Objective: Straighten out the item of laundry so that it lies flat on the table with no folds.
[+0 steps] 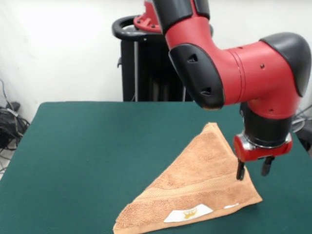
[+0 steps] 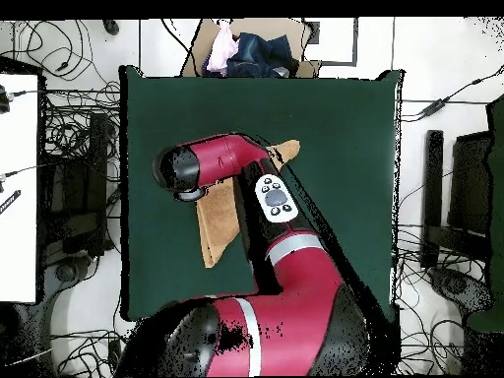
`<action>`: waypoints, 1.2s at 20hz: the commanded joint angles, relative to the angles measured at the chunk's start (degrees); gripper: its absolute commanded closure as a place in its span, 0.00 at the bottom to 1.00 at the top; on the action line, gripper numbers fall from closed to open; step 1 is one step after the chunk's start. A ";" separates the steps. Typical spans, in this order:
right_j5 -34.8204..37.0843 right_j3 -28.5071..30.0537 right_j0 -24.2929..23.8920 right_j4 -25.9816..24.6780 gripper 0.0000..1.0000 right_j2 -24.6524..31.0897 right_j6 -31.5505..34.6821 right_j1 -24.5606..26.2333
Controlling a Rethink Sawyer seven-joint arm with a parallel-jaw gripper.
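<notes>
The item of laundry (image 1: pixel 195 192) is a peach-orange towel folded into a triangle, its point toward the far side and its long edge toward the near side of the table (image 1: pixel 97 146). A woven band crosses it and a white label (image 1: pixel 187 213) lies near its front edge. My gripper (image 1: pixel 252 170) hangs open just over the towel's right edge, its two black fingers (image 1: pixel 240 170) apart with nothing between them. From overhead, the arm covers most of the towel (image 2: pixel 219 228); the gripper itself is hidden there.
The red and black arm (image 1: pixel 229 63) reaches down over the table's right half. In the overhead view a cardboard box with clothes (image 2: pixel 251 51) sits beyond the table's far edge, and cables lie on the floor around the table.
</notes>
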 commanded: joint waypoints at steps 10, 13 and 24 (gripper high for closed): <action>-16.92 -1.48 4.74 3.22 0.00 -7.48 16.72 6.16; -19.21 -2.49 5.31 3.98 0.00 -8.46 16.00 8.03; -24.12 -2.73 5.93 6.21 0.00 -10.35 13.35 10.34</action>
